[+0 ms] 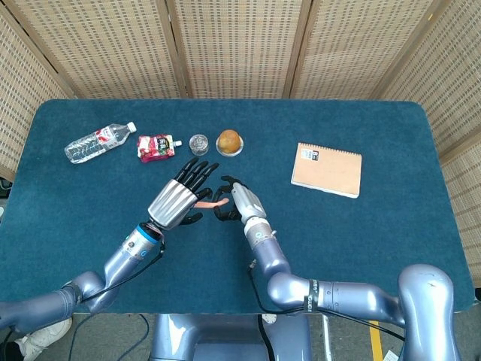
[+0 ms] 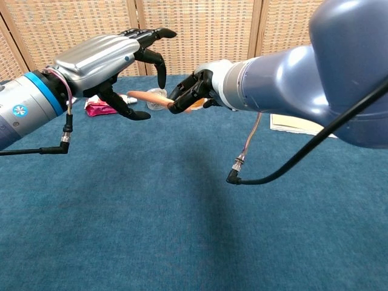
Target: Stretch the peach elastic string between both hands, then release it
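The peach elastic string [image 1: 216, 201] is a short stick-like piece held above the blue table [image 1: 391, 226]. My right hand [image 1: 234, 203] pinches its right end. In the chest view the string [image 2: 144, 96] sticks out leftward from the right hand [image 2: 193, 91]. My left hand [image 1: 179, 197] has its fingers spread around the string's free end. In the chest view the left hand [image 2: 112, 60] shows a finger arched above the string and the thumb below it, not closed on it.
Along the far side lie a water bottle [image 1: 99, 141], a red pouch [image 1: 155, 145], a small clear jar [image 1: 199, 144] and a round brown item on a dish [image 1: 230, 141]. A tan spiral notebook [image 1: 327, 169] lies to the right.
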Robot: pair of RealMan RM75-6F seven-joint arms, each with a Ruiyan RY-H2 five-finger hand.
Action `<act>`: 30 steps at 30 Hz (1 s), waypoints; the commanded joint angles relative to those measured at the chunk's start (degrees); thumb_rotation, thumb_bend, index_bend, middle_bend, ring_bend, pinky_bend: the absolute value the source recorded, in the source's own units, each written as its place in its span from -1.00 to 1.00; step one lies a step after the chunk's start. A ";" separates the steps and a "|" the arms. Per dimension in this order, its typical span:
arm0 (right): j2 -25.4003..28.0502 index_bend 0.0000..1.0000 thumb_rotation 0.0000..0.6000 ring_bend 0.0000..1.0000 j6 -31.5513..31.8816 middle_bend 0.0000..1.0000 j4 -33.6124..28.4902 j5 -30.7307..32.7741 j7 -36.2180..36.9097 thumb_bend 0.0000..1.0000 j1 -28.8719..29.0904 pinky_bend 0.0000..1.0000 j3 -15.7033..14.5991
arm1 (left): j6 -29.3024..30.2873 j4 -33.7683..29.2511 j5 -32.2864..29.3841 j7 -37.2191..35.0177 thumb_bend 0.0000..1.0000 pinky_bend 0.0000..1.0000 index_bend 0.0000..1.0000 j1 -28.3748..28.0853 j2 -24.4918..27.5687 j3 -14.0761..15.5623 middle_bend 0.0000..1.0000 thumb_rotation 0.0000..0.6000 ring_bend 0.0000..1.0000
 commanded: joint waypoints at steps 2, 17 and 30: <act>0.09 0.32 1.00 -1.00 0.04 -0.65 -0.13 -0.06 0.04 0.22 0.02 -1.00 -0.11 | 0.11 0.39 -0.71 0.97 -0.52 -1.00 -0.03 -0.54 -0.95 -0.32 -1.00 1.00 -1.00; 0.87 0.32 1.00 -1.00 0.22 -0.65 -0.98 0.04 0.30 0.23 -0.09 -1.00 -0.30 | 0.78 1.61 -2.15 2.31 -0.42 -1.00 0.05 -1.20 -2.83 0.21 -1.00 1.00 -1.00; 1.52 0.32 1.00 -1.00 -0.33 -0.64 -1.11 -0.13 1.16 0.24 -0.54 -1.00 -0.60 | 2.37 2.11 -2.65 2.39 -0.33 -1.00 0.14 -1.55 -4.08 0.48 -1.00 1.00 -1.00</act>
